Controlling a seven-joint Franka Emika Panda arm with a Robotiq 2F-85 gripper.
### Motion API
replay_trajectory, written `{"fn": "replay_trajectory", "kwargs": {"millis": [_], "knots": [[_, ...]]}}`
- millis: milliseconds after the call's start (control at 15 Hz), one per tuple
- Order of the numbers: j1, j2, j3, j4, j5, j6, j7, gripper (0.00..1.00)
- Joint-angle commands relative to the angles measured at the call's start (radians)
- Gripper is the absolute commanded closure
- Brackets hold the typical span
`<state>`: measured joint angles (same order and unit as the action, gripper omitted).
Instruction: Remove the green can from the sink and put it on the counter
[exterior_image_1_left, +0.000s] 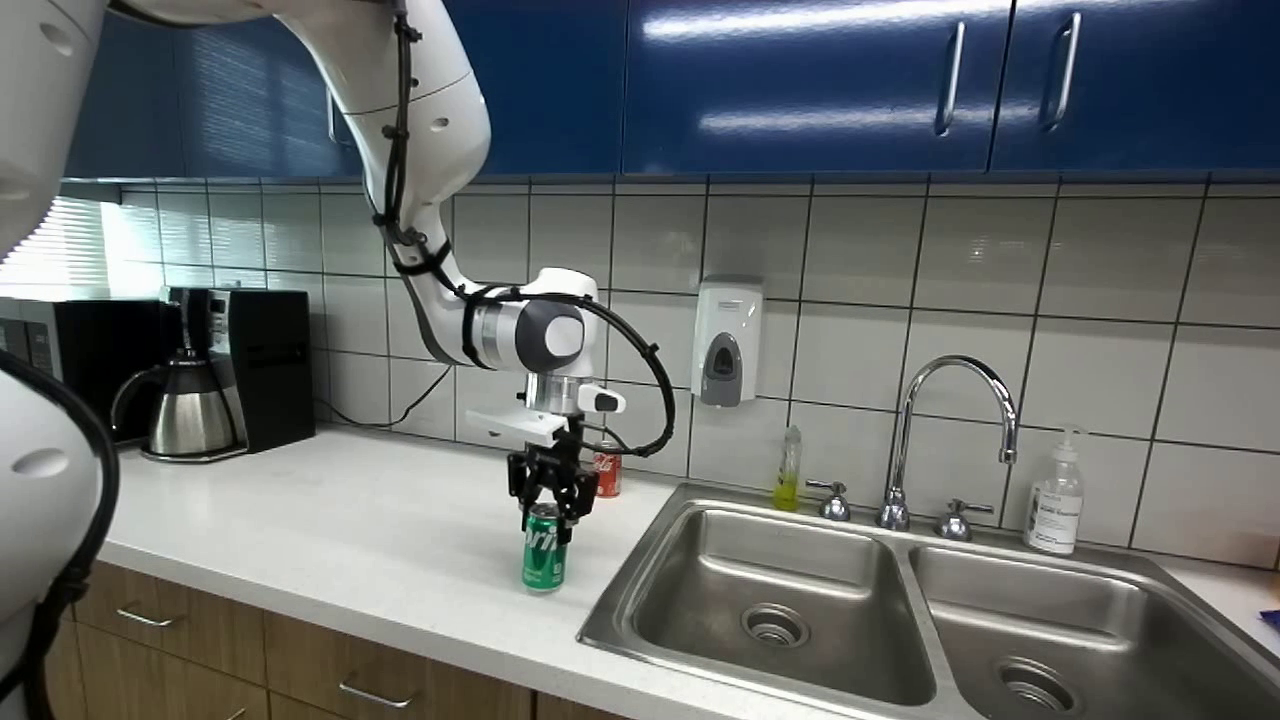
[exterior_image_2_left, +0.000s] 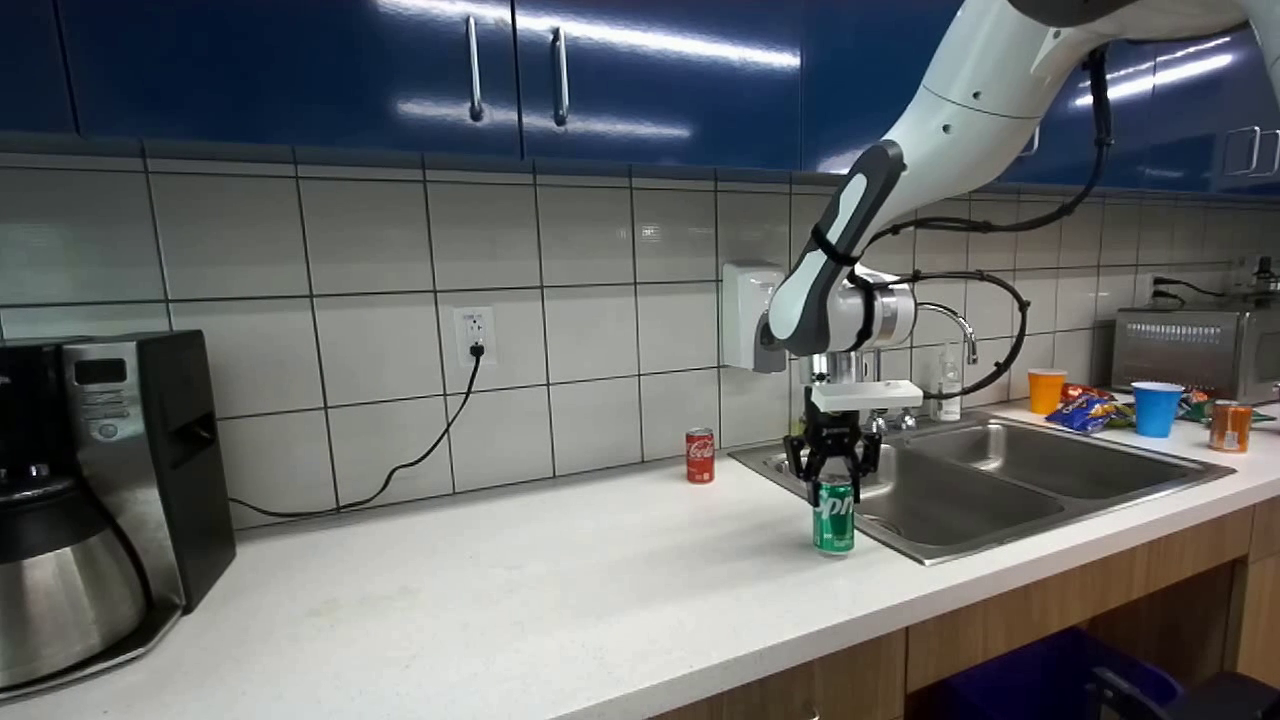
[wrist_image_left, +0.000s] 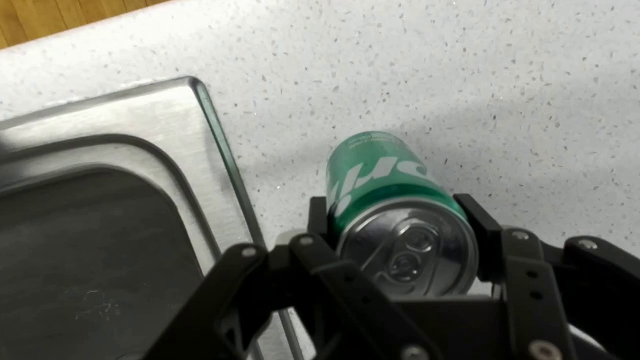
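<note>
The green can is upright in both exterior views, at the counter just beside the sink. In an exterior view the can stands left of the sink rim. I cannot tell whether its base rests on the counter or hangs slightly above it. My gripper points down over it, with a finger on each side of its upper part. In the wrist view the gripper is shut on the can, and the silvery top shows between the fingers. The sink corner lies to the left.
A small red can stands by the tiled wall behind. A chrome faucet rises behind the basins. A coffee maker is at the counter's far end. Cups and snack bags lie beyond the sink.
</note>
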<state>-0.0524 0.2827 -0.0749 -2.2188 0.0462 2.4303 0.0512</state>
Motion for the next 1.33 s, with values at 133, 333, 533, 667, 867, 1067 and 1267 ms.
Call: {"fn": "replay_trajectory", "kwargs": {"millis": [133, 333, 533, 667, 867, 1067, 1267], "knots": [[0.001, 0.000, 0.011, -0.014, 0.009, 0.036, 0.009, 0.62], [0.004, 0.002, 0.010, -0.018, 0.003, 0.040, 0.012, 0.18], [0.006, -0.010, 0.009, -0.029, 0.002, 0.035, 0.015, 0.01], [0.009, -0.028, 0.009, -0.040, -0.002, 0.026, 0.019, 0.00], [0.016, -0.067, 0.011, -0.059, -0.003, 0.011, 0.020, 0.00], [0.025, -0.112, 0.011, -0.076, -0.010, 0.003, 0.025, 0.00], [0.033, -0.161, 0.006, -0.095, -0.027, -0.016, 0.041, 0.00]]}}
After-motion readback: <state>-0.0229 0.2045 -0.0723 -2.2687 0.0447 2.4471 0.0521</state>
